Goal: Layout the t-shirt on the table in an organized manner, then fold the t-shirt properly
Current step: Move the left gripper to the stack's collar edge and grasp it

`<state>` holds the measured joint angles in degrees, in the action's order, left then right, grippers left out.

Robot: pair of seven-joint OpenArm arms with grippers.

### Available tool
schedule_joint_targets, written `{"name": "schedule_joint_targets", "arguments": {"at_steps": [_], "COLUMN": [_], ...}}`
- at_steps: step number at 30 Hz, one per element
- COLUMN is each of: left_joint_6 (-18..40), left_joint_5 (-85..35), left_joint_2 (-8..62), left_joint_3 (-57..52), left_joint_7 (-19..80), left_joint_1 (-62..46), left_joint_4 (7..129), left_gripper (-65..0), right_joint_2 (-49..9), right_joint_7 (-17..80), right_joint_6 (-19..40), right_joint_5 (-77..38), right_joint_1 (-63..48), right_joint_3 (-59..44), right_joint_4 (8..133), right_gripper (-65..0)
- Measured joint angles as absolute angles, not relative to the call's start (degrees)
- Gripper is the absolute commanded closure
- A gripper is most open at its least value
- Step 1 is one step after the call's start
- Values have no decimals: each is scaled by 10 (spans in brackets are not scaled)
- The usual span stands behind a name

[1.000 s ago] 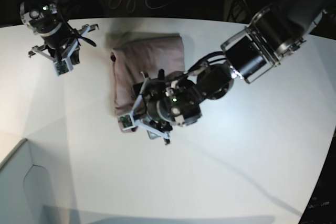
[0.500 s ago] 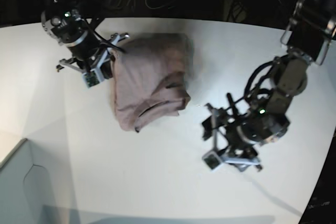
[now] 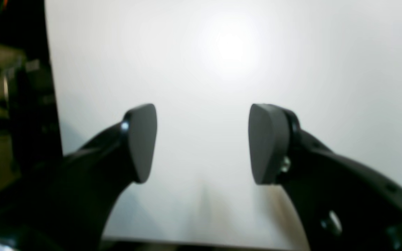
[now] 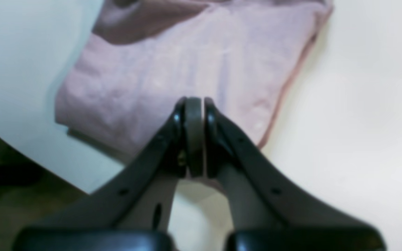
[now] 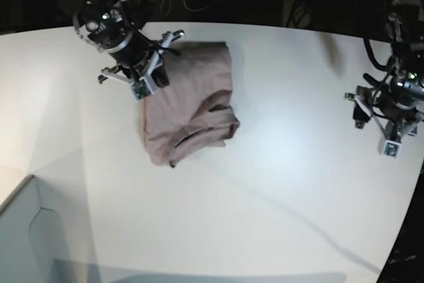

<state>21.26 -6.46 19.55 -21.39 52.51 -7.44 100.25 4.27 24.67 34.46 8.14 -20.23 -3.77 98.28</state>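
Because the t-shirt [image 5: 190, 103] is bunched into a compact, roughly folded bundle near the far edge of the counter [image 5: 265, 183], its long axis is judged to run from that far edge toward the near side, with a loose flap showing along its near right border. Directly at its far left corner the right tool [image 5: 154, 71] is found, its jaws pressed together with no cloth between them; in the right wrist view the fabric [image 4: 187, 62] lies just beyond the closed tips. Well apart, by the counter's opposite edge, the left tool [image 5: 391, 120] is held with its pads [image 3: 141, 141] spread wide over bare counter, gripping nothing. The right arm is therefore judged much the nearer for any adjustment.
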Motion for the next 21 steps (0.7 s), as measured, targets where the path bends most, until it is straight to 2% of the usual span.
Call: {"name": "schedule_joint_targets", "arguments": {"at_steps": [5, 10, 15, 21], "left_joint_6": [212, 212, 212, 208], "left_joint_5": [-62, -62, -60, -60], "left_joint_2": [173, 105, 20, -33], "left_joint_3": [-231, -194, -152, -114], "left_joint_7": [524, 529, 510, 443], "left_joint_1": [-76, -77, -64, -55], "left_joint_4": [1002, 1002, 981, 911], "left_gripper": [-400, -403, -404, -404], "right_joint_2": [30, 18, 18, 18], "right_joint_7": [195, 151, 143, 149], "right_joint_6": [345, 343, 343, 344], "right_joint_5": [84, 81, 81, 81], "right_joint_1": [-224, -234, -234, -235], "right_joint_3": [-42, -44, -44, -44], "right_joint_4": [921, 892, 881, 889], "right_gripper": [0, 0, 0, 0]}}
